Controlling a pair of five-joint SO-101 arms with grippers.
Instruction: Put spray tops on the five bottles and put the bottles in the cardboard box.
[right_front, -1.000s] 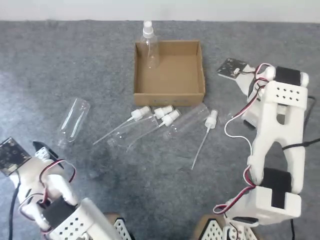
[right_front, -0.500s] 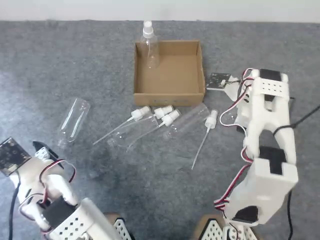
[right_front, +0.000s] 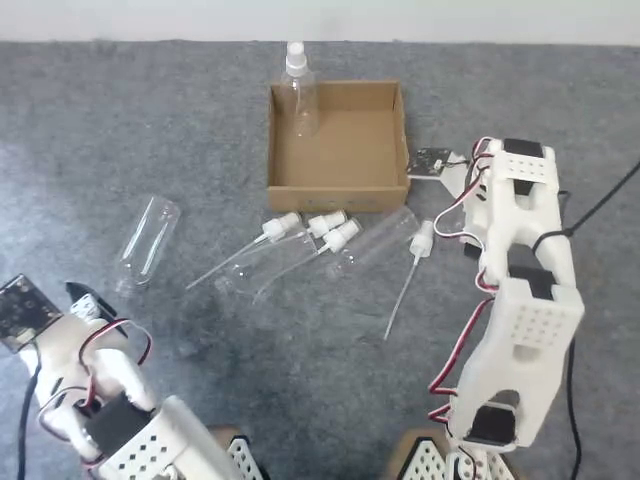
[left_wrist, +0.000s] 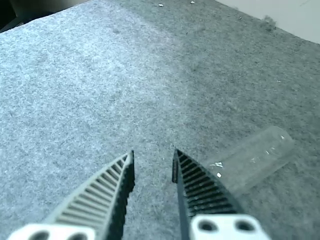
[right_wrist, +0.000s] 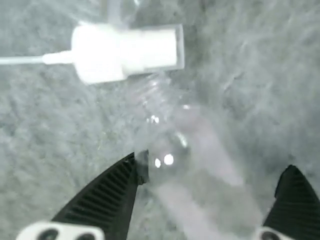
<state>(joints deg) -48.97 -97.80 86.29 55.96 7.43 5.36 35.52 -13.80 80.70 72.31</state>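
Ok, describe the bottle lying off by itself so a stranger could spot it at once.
Find the cardboard box at the far middle of the grey carpet. In the high view, look left past the spray tops jumbled in front of it to a clear bottle lying down. It lies alone, touching nothing, with no white top on it.

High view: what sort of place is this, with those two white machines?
Probably a hobby or lab test bench: a grey felt-covered table, two small arms with bare wiring, a cardboard box and loose bottles laid out.

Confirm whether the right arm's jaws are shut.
No, the right arm's jaws stand wide apart, with a clear bottle lying between them.
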